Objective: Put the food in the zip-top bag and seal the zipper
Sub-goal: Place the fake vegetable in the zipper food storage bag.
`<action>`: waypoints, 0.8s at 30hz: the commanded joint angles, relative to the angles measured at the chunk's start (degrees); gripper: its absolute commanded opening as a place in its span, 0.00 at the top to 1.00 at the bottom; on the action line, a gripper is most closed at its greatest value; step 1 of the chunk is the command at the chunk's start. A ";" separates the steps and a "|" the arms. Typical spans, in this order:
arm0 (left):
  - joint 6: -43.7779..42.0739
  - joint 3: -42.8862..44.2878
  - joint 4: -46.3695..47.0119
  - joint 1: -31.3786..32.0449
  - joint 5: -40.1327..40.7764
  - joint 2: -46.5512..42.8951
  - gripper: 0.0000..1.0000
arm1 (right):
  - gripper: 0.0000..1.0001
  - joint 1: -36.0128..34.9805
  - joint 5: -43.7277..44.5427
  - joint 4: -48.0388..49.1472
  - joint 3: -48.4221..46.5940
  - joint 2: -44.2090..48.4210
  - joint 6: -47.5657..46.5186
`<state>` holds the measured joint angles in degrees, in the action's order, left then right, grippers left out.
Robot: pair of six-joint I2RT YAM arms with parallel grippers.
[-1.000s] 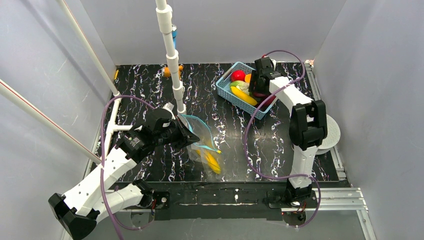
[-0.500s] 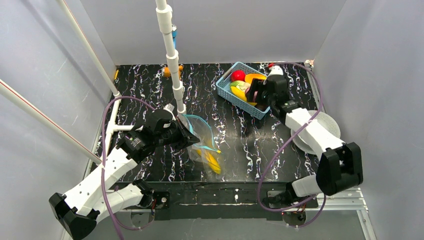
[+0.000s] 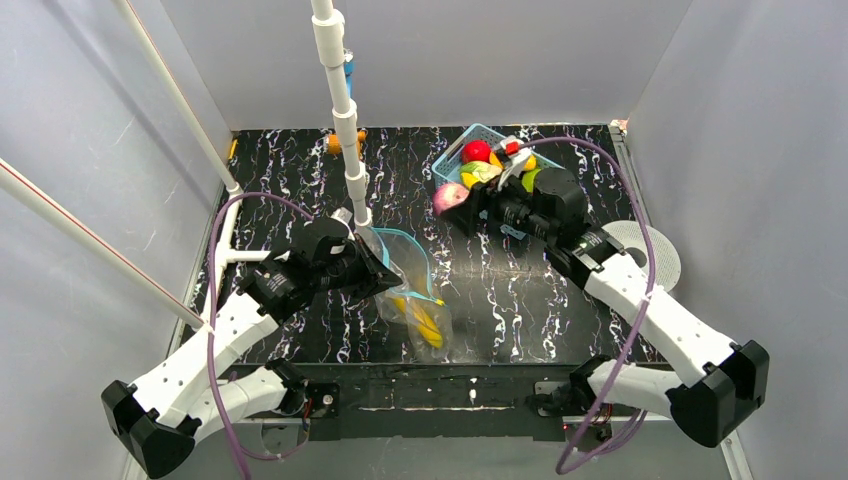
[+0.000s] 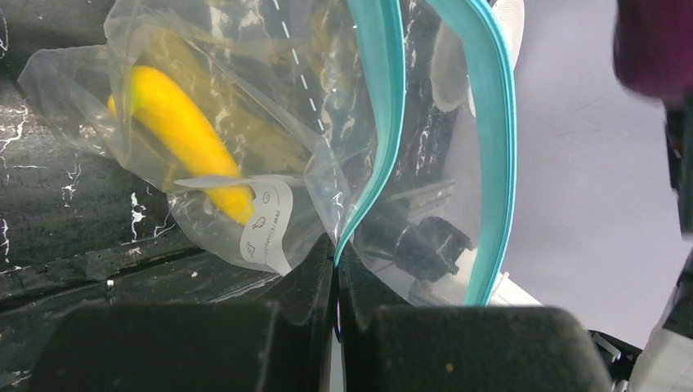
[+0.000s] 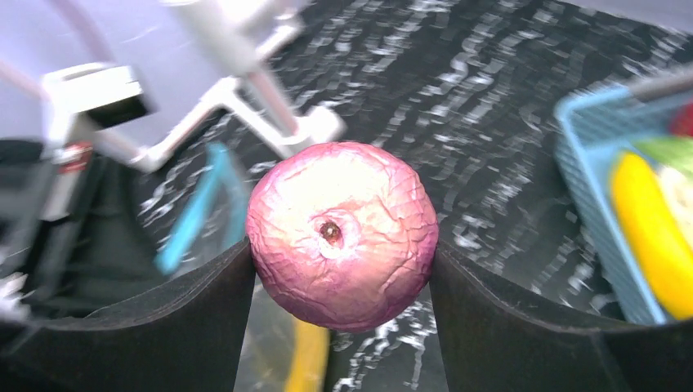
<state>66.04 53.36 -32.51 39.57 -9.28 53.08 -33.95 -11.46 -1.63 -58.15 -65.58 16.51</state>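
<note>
Black marbled tabletop [image 3: 290,170] below: my right gripper [image 5: 343,273] clamps the pink piece [image 5: 342,220]. My left gripper [image 4: 335,276] pinches the zip-top bag [image 3: 412,275] by its zipper [image 4: 380,122], mouth ahead-left of my right. Best to centre over that gap, lower, then release.

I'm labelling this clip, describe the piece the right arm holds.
Find the light-blue basket at the table's far side. Just left of it, the right gripper clamps a round fruit. It alone is pinkish-purple, wrinkled, with a dimple; basket pieces are red, yellow, green.
</note>
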 commanded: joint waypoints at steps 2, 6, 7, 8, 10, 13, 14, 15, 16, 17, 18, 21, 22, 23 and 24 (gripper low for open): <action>-0.13 -0.21 0.93 -0.21 -1.03 0.13 1.00 | 0.99 -7.64 -11.49 -1.22 -6.39 1.80 -3.74; 0.31 -0.94 1.56 -0.28 -1.13 -0.26 1.00 | 0.99 -14.04 -12.20 -5.51 -10.66 1.04 -6.81; 0.33 -0.83 1.57 -0.21 -1.20 -0.19 1.00 | 0.99 -15.10 -11.74 -6.57 -11.39 0.73 -7.26; 0.32 -0.65 1.43 -0.21 -1.18 -0.19 1.00 | 0.99 -15.91 -11.55 -7.45 -11.91 0.36 -7.40; 0.19 -0.33 1.37 -0.29 -1.12 -0.28 1.00 | 0.99 -17.23 -11.34 -8.41 -12.56 -0.08 -7.31; -0.01 0.05 1.05 -0.22 -0.97 -0.27 1.00 | 0.99 -19.48 -8.51 -9.68 -13.14 -0.85 -7.43; -0.03 0.17 1.05 -0.20 -1.07 -0.25 1.00 | 0.98 -20.34 -6.58 -10.52 -13.44 -1.26 -7.99; 0.04 0.31 1.05 -0.20 -1.13 -0.18 1.00 | 0.97 -21.24 -4.04 -12.05 -13.84 -1.71 -9.04; 0.06 0.27 1.04 -0.20 -1.21 -0.15 1.00 | 0.95 -22.36 -0.60 -13.21 -14.37 -2.22 -9.67; 0.05 0.33 1.04 -0.22 -1.26 -0.21 1.00 | 0.93 -23.25 2.69 -14.07 -14.92 -2.64 -10.14; 0.09 0.34 1.05 -0.24 -1.37 -0.28 1.00 | 0.88 -23.90 5.05 -14.70 -15.36 -3.13 -10.56; 0.22 -0.12 1.05 -0.27 -1.15 -0.70 1.00 | 0.79 -24.81 9.33 -15.67 -16.60 -4.60 -11.06; 0.35 -0.22 1.05 -0.21 -1.10 -0.84 1.00 | 0.77 -24.92 10.50 -15.79 -16.97 -5.15 -10.91; 0.35 -0.13 1.05 -0.20 -1.14 -0.87 1.00 | 0.75 -24.93 12.04 -15.92 -17.34 -5.74 -10.69; 0.35 -0.13 1.04 -0.21 -1.18 -0.87 1.00 | 0.74 -24.93 13.52 -16.13 -17.92 -6.39 -10.45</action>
<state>66.52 52.97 -31.29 39.57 -9.89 53.21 -58.65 -6.81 -17.17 -71.81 -70.70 7.11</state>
